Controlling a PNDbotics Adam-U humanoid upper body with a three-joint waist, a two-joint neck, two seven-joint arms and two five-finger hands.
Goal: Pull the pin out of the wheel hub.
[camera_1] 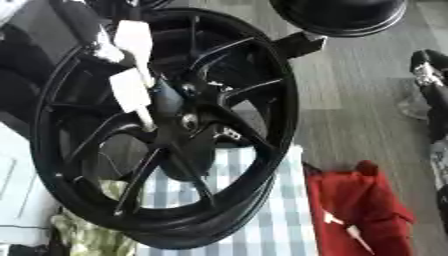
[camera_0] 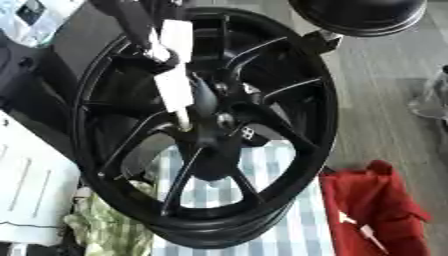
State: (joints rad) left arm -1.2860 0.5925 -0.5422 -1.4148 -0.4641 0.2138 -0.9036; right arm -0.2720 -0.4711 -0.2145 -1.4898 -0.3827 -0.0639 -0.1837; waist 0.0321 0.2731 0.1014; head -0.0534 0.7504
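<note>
A black spoked wheel (camera_0: 289, 65) stands tilted on its rim and fills the middle of both views. Its hub (camera_0: 223, 120) is at the centre, with small silver spots. My left hand (camera_0: 173, 85) reaches in from the upper left, black with white finger pads, and lies over the spokes just left of the hub. A thin pale pin (camera_0: 183, 121) sticks out below the pads, pinched by them. Its lower tip is at the hub's left side; I cannot see whether it is still in a hole. My right hand (camera_1: 427, 70) shows only as a dark and silver shape at the right edge.
The wheel rests on a blue-and-white checked cloth (camera_0: 289, 220). A red bag (camera_0: 372, 205) lies at the lower right and a green checked cloth (camera_0: 105, 225) at the lower left. A white board (camera_0: 26, 190) is on the left, a round black object (camera_0: 367, 12) at the top, and grey floor (camera_0: 385, 115) on the right.
</note>
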